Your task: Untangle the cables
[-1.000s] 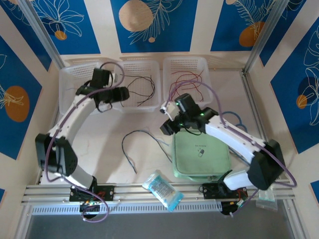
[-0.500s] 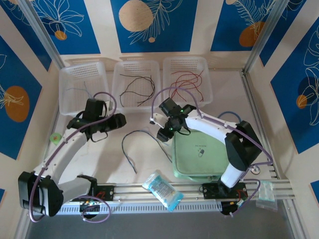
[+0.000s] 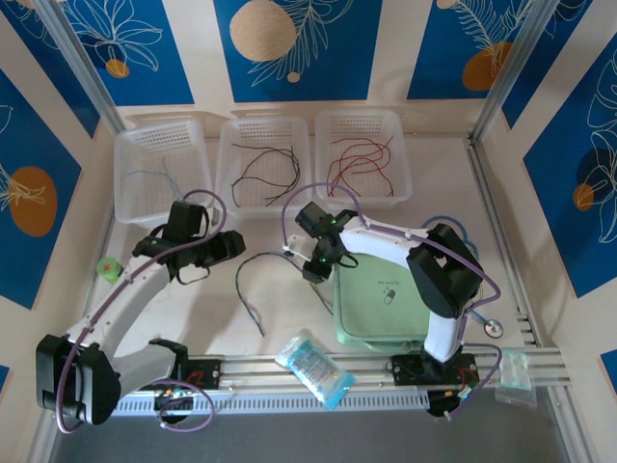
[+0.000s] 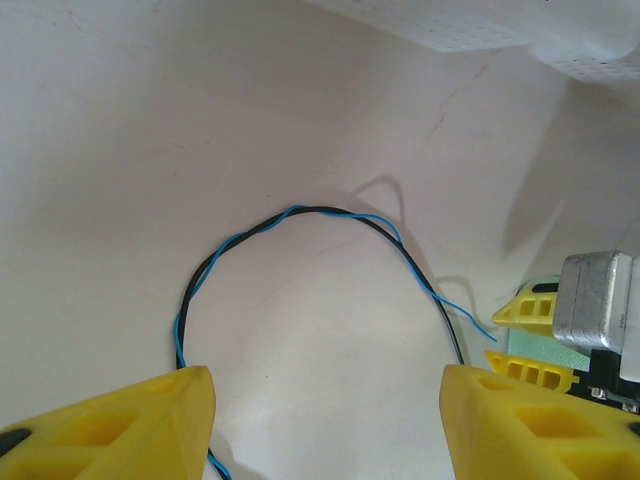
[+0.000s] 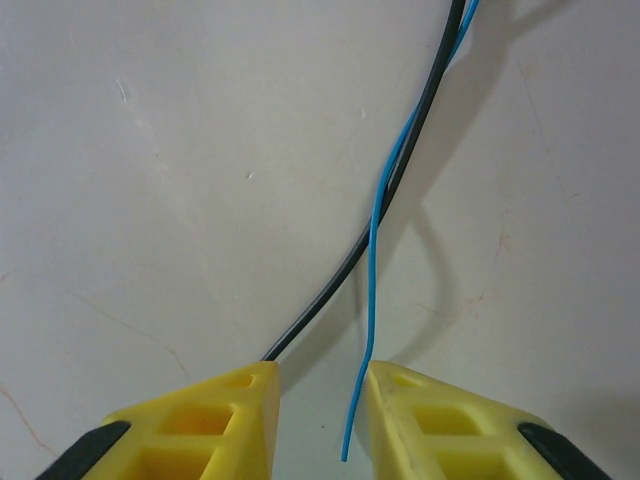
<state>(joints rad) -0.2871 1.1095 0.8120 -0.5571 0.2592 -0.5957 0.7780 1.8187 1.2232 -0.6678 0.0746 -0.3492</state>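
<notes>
A black cable (image 5: 322, 310) and a blue cable (image 5: 373, 255) lie twisted together in an open loop (image 3: 238, 286) on the white table. My right gripper (image 5: 322, 388) is low over the loop's right end. Its jaws are open with a narrow gap, the blue cable's free tip hangs between them, and the black one runs under the left finger. My left gripper (image 4: 325, 385) hovers wide open over the loop's arch (image 4: 300, 209), holding nothing. From above, the left gripper (image 3: 236, 243) and right gripper (image 3: 310, 265) flank the loop's top.
Three white baskets stand at the back: the left (image 3: 130, 154) holds pale blue wires, the middle (image 3: 231, 145) black ones, the right (image 3: 328, 135) red ones. A green pouch (image 3: 386, 299) lies right of the loop, a plastic packet (image 3: 313, 367) near the front rail, and a green roll (image 3: 109, 270) at the left.
My right gripper has moved straight down to the loop's right end, and its jaws have narrowed around the blue tip. My left gripper came forward from the baskets to the loop.
</notes>
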